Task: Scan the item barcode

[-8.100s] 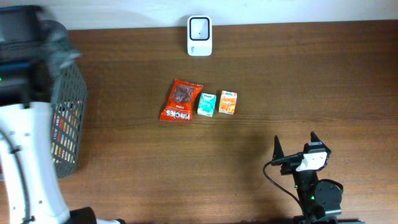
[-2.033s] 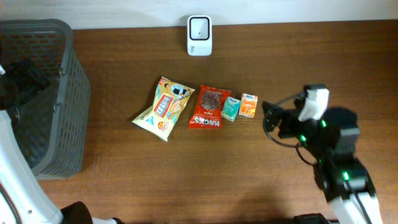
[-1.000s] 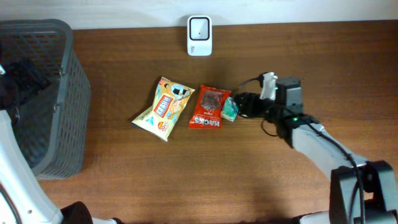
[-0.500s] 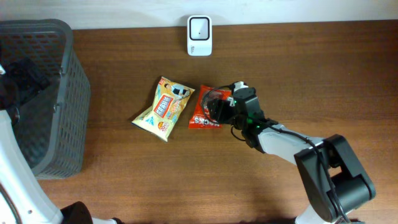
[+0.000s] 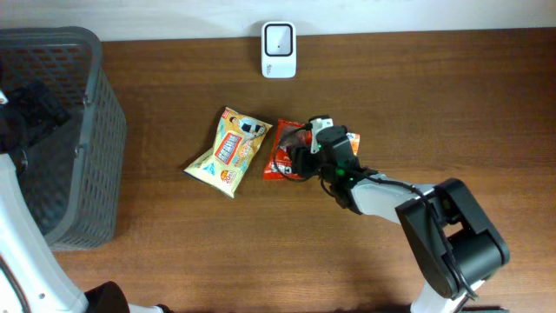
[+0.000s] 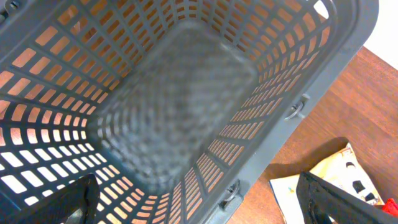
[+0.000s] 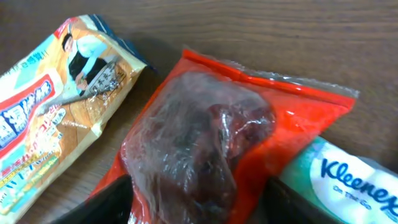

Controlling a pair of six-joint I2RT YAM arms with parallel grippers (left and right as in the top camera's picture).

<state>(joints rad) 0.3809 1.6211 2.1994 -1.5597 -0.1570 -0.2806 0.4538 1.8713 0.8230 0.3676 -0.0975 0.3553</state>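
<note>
Right gripper (image 5: 302, 156) sits low over the red bag (image 7: 205, 149), jaws apart, one finger either side of it; can't tell if they're pinching. Yellow bag (image 5: 228, 150) lies just beside the red bag, Kleenex pack (image 7: 348, 180) touches its other side, orange box (image 5: 350, 139) just past that. Scanner (image 5: 279, 49) stands well apart from the red bag, at the back edge of the tabletop (image 5: 261, 252). Left gripper (image 6: 196, 202) hangs over the basket (image 6: 280, 74), jaws spread wide, way out past the yellow bag.

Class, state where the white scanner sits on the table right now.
Overhead view: the white scanner stands at the table's far edge, near the middle, beyond the red packet.
</note>
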